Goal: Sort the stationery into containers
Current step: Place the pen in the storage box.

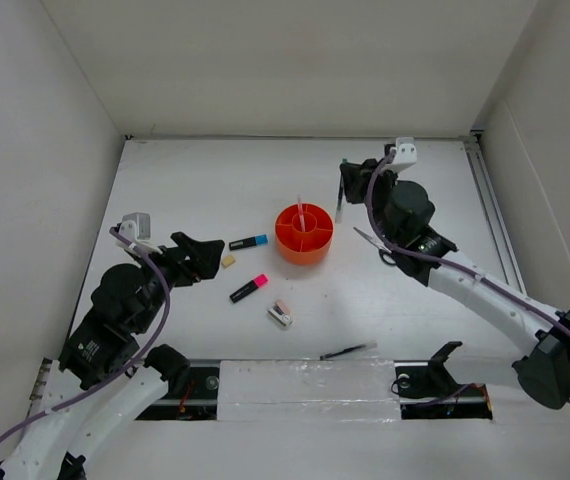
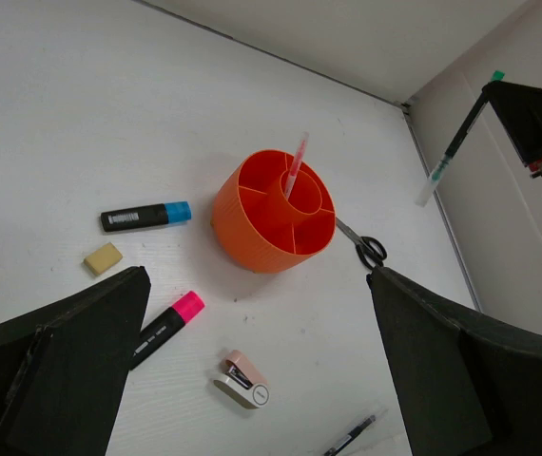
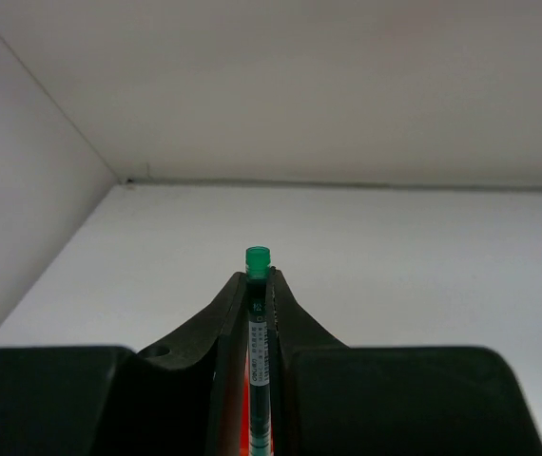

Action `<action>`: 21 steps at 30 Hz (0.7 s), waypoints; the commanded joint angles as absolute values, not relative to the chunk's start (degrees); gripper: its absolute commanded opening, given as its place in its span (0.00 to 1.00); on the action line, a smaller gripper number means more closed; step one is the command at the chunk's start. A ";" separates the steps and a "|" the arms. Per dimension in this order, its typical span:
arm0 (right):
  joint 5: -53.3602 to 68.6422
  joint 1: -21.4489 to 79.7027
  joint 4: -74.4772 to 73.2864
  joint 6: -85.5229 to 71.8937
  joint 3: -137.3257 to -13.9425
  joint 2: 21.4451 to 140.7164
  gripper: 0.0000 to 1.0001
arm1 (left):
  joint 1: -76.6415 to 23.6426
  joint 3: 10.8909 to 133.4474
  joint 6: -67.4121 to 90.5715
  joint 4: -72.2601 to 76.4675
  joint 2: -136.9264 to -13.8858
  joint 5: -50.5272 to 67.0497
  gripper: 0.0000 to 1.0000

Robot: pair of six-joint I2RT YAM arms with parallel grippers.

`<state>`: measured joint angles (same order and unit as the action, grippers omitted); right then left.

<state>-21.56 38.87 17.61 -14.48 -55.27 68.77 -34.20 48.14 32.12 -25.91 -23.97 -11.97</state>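
The round orange organiser (image 1: 303, 233) stands mid-table with a pink pen (image 1: 302, 213) upright in its central cup. My right gripper (image 1: 343, 180) is shut on a thin dark pen with a green cap (image 3: 257, 313) and holds it upright just right of the organiser, above the table. My left gripper (image 1: 205, 258) is open and empty, left of the organiser. Near it lie the blue-capped marker (image 1: 248, 242), the tan eraser (image 1: 228, 261), the pink-capped marker (image 1: 249, 288) and the pink-white clip piece (image 1: 281, 314). The black-handled scissors (image 2: 366, 249) lie right of the organiser, partly under my right arm.
A thin black pen (image 1: 348, 351) lies near the front edge, by the taped strip (image 1: 305, 385). White walls close in the table on the left, back and right. A rail (image 1: 495, 215) runs along the right side.
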 commanded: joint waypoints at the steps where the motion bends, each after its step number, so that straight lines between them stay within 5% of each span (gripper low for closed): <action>1: -11.70 36.83 34.00 -10.63 -55.63 70.48 0.00 | -34.45 47.90 31.20 -22.77 -23.47 -11.07 1.00; 9: 1.30 34.28 58.15 -11.95 -51.06 77.25 0.00 | -34.45 47.90 30.67 -22.76 -23.99 -10.55 1.00; 21: 5.18 35.42 69.43 -11.16 -48.69 85.60 0.00 | -34.45 47.90 30.15 -22.24 -24.52 -8.97 1.00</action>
<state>1.89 34.96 60.71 -11.77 -48.99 84.36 -34.20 48.12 31.24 -25.34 -23.92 -10.37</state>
